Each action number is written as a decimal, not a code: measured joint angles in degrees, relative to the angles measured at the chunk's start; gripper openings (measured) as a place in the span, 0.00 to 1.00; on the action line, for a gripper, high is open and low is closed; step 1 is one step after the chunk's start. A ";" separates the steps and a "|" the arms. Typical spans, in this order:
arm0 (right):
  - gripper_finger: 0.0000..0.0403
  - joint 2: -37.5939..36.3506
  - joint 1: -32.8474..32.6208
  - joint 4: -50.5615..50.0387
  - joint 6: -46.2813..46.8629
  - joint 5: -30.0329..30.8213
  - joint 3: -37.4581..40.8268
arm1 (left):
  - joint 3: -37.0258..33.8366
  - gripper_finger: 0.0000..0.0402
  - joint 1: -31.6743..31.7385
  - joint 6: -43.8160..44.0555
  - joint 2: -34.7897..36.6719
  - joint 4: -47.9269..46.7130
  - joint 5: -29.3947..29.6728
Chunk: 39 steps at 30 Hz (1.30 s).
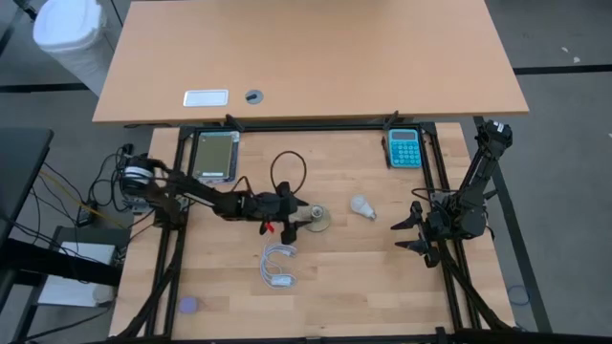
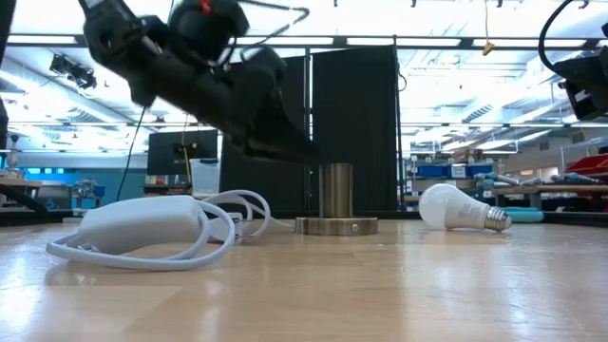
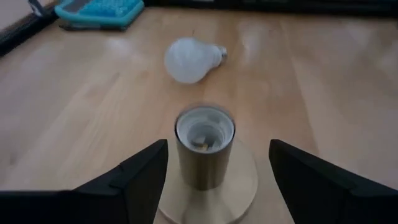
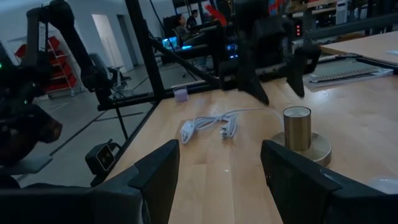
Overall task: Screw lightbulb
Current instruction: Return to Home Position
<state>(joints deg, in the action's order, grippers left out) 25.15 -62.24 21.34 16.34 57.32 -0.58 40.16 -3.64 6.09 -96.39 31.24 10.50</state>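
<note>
We see the wooden table (image 1: 335,287) framed by dark rails, with a second, larger desk (image 1: 316,57) overlapping its far edge. The left arm (image 1: 191,196) reaches in from the left edge toward the table's middle. The right arm (image 1: 473,182) stands folded at the right edge.

The left gripper (image 1: 298,218) sits low at the middle of the table. Its fingers (image 3: 140,177) are spread wide apart, one on each side of the silver lamp (image 3: 204,149), with a clear gap on both sides. It grips nothing. The right gripper (image 1: 406,234) hovers near the right edge, pointing toward the middle. Its fingers (image 4: 155,174) are also spread, with nothing between them.

A flat silver-rimmed device (image 1: 215,156) lies at the far left corner and a teal calculator (image 1: 404,148) lies at the far right corner. A coiled white cable (image 1: 279,266) rests between the lamp and the near edge, close to the lamp's base.

The lamp stands upright on its round base at the middle of the table, and we see that its socket is open and holds no bulb. The lightbulb (image 1: 360,205) lies on its side on the table. It is just beside the lamp toward the right edge but apart from it. Its screw base points toward the right edge, and neither gripper touches it. A small purple thing (image 1: 188,305) sits at the near left corner.
</note>
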 joint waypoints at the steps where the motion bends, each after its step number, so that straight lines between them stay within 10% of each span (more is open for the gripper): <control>1: 0.57 0.00 0.00 0.00 0.00 0.00 0.00 | 0.02 0.71 0.00 0.46 1.69 -1.36 -0.04; 20: 0.57 0.17 0.15 -2.76 -0.02 -0.05 0.00 | 0.07 0.71 -1.73 6.27 26.00 -34.40 -2.01; 39: 0.57 -3.47 0.20 -18.97 -0.02 -0.39 0.02 | 0.07 0.71 -1.73 18.16 25.54 -17.58 -2.19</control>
<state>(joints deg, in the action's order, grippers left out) 21.67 -62.04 2.37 16.32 56.93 -0.56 40.23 -5.37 24.25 -70.85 13.65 8.31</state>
